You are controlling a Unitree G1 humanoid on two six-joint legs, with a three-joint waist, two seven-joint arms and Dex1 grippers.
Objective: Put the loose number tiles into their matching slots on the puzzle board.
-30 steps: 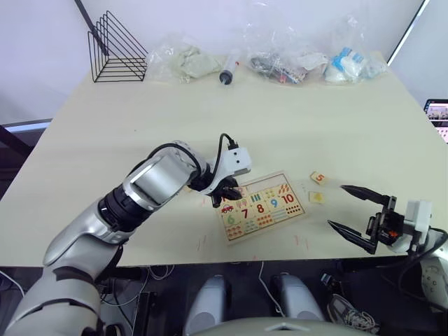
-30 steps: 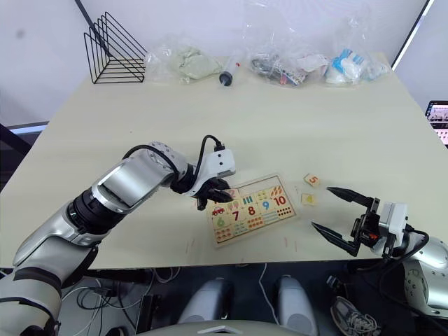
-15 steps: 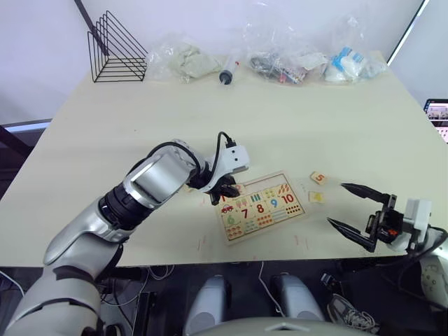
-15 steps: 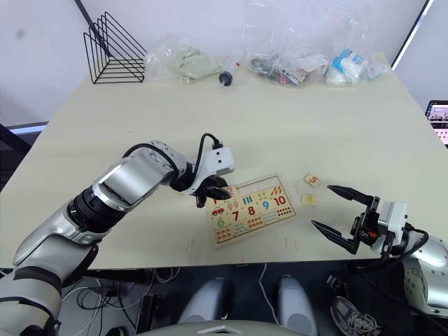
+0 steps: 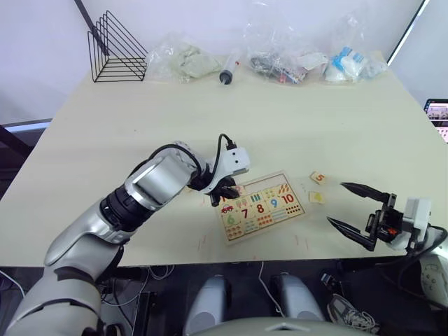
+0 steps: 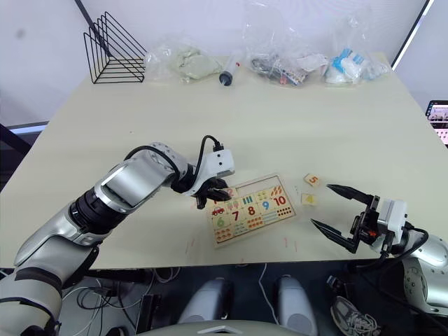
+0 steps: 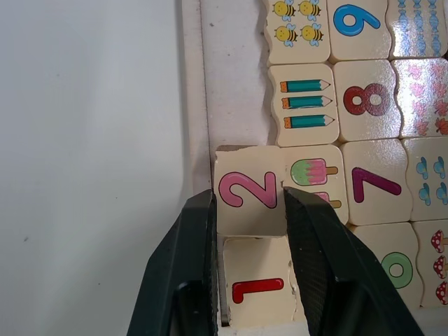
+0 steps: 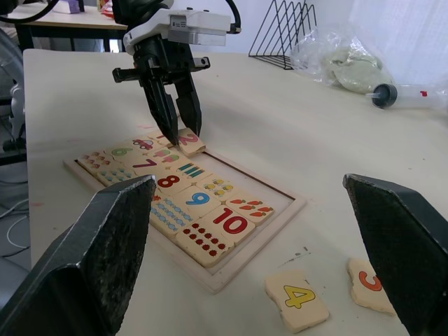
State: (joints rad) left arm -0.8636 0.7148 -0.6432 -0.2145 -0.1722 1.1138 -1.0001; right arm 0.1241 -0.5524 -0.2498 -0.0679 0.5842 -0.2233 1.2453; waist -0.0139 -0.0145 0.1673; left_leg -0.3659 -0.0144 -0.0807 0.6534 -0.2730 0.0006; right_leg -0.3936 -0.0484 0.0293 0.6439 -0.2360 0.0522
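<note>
- Nearest to the robot, the right gripper, two long black fingers spread wide with nothing between them, hangs off the right end of the flat pale wooden puzzle board; it has not shifted over the last second.
- Just beyond that gripper, on the cream tabletop right of the board, lie two loose pale wooden tiles: the one with a yellow 4 nearer the board's corner, the one with an orange 5 a little further back. Both lie where they lay a second ago.
- At the board's left end, the left gripper has its black fingers closed on the small pale tile printed with a pink 2, pinching its two side edges.
- Over the last second this gripper has edged only slightly, keeping low over the empty slot row; the 2 tile now sits partly over the frame edge, tilted, overlapping the ice-lolly picture piece rather than lying flat.
- Beside it, nearer the board's corner, the tile with a red 1 is already down in its recess.
- My reading: the placing of the 2 is in hand but unfinished; it needs squaring and pressing down. No tile 3 can be made out, and 4 and 5 wait.
- Far beyond the board stand a black wire rack and clear plastic bags.
</note>
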